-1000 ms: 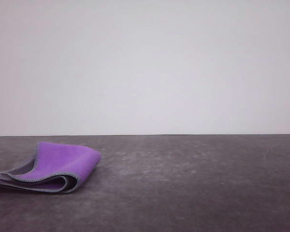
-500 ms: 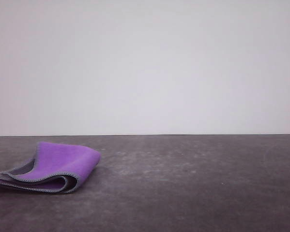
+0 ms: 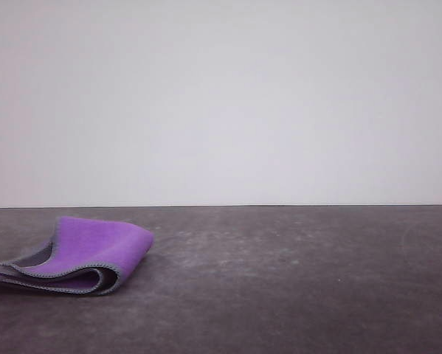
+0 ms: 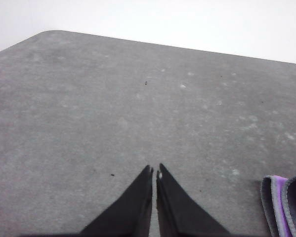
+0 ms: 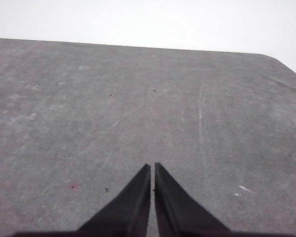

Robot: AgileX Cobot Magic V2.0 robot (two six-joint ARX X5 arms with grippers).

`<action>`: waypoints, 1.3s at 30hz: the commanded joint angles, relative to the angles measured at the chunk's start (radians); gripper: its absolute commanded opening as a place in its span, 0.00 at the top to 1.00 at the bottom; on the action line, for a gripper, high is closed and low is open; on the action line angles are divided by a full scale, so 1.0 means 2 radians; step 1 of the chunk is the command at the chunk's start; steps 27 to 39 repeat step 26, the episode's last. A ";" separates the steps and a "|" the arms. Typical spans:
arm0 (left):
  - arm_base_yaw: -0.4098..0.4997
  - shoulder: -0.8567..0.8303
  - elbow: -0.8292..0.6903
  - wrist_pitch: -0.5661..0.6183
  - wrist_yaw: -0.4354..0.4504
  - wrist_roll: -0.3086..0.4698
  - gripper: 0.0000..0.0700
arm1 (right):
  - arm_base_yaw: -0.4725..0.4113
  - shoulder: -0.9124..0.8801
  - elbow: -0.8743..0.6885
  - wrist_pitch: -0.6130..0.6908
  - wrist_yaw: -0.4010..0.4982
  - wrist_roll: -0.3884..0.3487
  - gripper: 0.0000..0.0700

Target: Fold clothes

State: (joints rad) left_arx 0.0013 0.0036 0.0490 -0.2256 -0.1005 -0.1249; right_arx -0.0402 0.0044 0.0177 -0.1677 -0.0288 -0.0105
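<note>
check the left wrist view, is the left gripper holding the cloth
No, the left gripper is shut on nothing, with the cloth lying apart beside it.

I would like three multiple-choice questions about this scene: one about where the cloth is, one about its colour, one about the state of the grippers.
1. Where on the table does the cloth lie in the front view?
A. far right
B. left side
C. centre

2. Which colour is the cloth's upper face?
A. purple
B. yellow
C. white

3. How are the left gripper and right gripper?
A. both wide open
B. both holding the cloth
C. both shut, holding nothing

Answers: 1 B, it lies near the left edge. 2 A, the top fold is bright purple with grey edging. 3 C, each pair of fingertips meets over bare table.
</note>
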 commanded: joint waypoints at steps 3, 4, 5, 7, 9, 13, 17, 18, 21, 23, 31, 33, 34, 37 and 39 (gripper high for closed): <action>-0.001 0.000 -0.006 -0.010 -0.002 -0.004 0.99 | 0.000 0.000 -0.002 0.005 0.001 0.002 0.99; -0.001 0.000 -0.006 -0.010 -0.002 -0.004 0.99 | 0.000 0.000 -0.002 0.005 0.001 0.002 0.99; -0.001 0.000 -0.006 -0.010 -0.002 -0.004 0.99 | 0.000 0.000 -0.002 0.005 0.001 0.002 0.99; -0.001 0.000 -0.006 -0.010 -0.002 -0.004 0.99 | 0.000 0.000 -0.002 0.005 0.001 0.002 0.99; -0.001 0.000 -0.006 -0.010 -0.002 -0.004 0.99 | 0.000 0.000 -0.002 0.005 0.001 0.002 0.99; -0.001 0.000 -0.006 -0.010 -0.002 -0.004 0.99 | 0.000 0.000 -0.002 0.005 0.001 0.002 0.99; -0.001 0.000 -0.006 -0.010 -0.002 -0.004 0.99 | 0.000 0.000 -0.002 0.005 0.001 0.002 0.99; -0.001 0.000 -0.006 -0.010 -0.002 -0.004 0.99 | 0.000 0.000 -0.002 0.005 0.001 0.002 0.99; -0.001 0.000 -0.006 -0.010 -0.002 -0.004 0.99 | 0.000 0.000 -0.002 0.005 0.001 0.002 0.99; -0.001 0.000 -0.006 -0.010 -0.002 -0.004 0.99 | 0.000 0.000 -0.002 0.005 0.001 0.002 0.99; -0.001 0.000 -0.006 -0.010 -0.002 -0.004 0.99 | 0.000 0.000 -0.002 0.005 0.001 0.002 0.99; -0.001 0.000 -0.006 -0.010 -0.002 -0.004 0.99 | 0.000 0.000 -0.002 0.005 0.001 0.002 0.99; -0.001 0.000 -0.006 -0.010 -0.002 -0.004 0.99 | 0.000 0.000 -0.002 0.005 0.001 0.002 0.99; -0.001 0.000 -0.006 -0.010 -0.002 -0.004 0.99 | 0.000 0.000 -0.002 0.005 0.001 0.002 0.99; -0.001 0.000 -0.006 -0.010 -0.002 -0.004 0.99 | 0.000 0.000 -0.002 0.005 0.001 0.002 0.99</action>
